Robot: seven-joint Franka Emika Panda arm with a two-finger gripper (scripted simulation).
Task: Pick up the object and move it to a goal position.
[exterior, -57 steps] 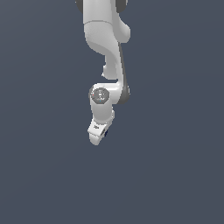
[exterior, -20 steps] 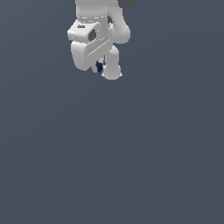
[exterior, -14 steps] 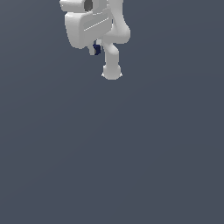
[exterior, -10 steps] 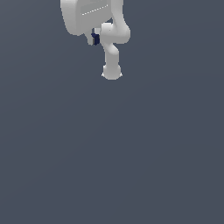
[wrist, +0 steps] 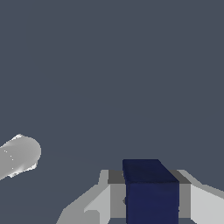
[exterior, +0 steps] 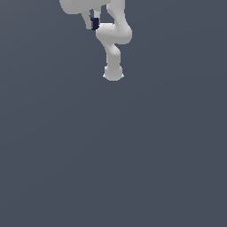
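Gripper [exterior: 94,23] at 12 o'clock in the exterior view, partly cut by the frame edge, clamped on the block [exterior: 94,23]. Wrist view: block [wrist: 151,192] sits between both fingers [wrist: 98,205], touching each, square to them. It looks taller than it is wide. Arm base [exterior: 113,73] just below.

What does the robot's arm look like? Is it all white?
Mostly. The arm is smooth, rounded and white, like fat tubes joined by round elbows. The gripper has pale grey-white fingers with a darker grey bar between them. No cables or markings show.
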